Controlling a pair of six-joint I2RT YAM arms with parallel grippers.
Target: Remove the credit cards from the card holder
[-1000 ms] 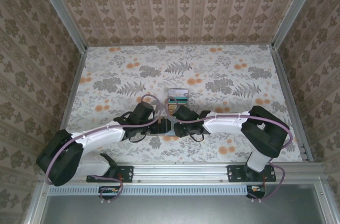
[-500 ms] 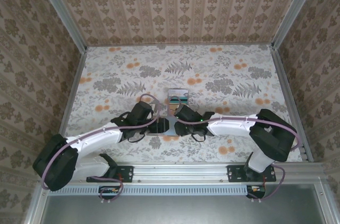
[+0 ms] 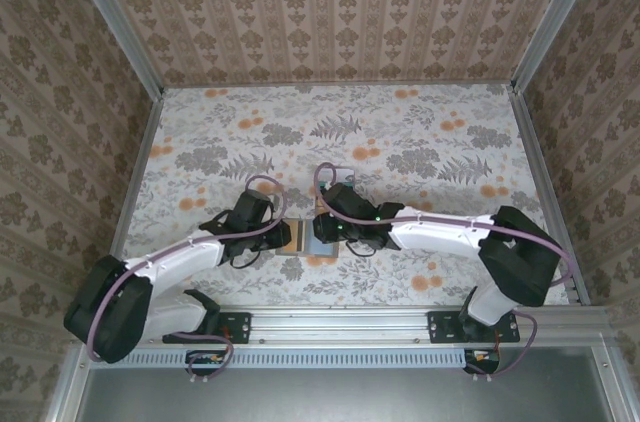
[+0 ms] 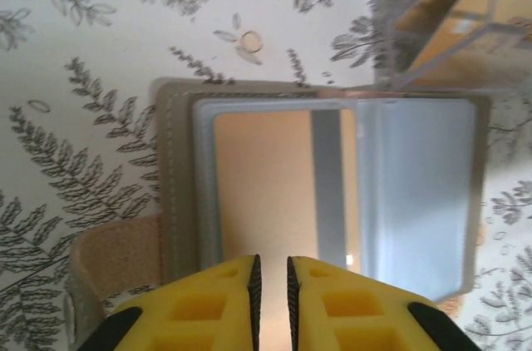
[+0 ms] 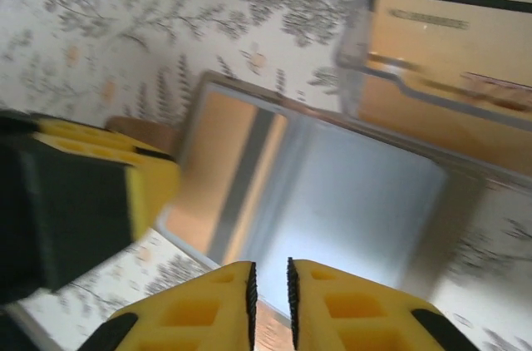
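seemingly left gripper (image 4: 270, 262), right gripper (image 5: 270, 267) — both closed over card holder (image 4: 416, 193)

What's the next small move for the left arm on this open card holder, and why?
Probably part the left gripper slightly and pinch the near edge of the gold-tan card. That card lies inside a pocket of the card holder, and the gripper, nearly shut, sits at that edge; the right gripper is over the other pocket.

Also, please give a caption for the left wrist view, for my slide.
Left gripper, nearly closed, at the edge of the open card holder, a gold-tan card in its clear pocket.
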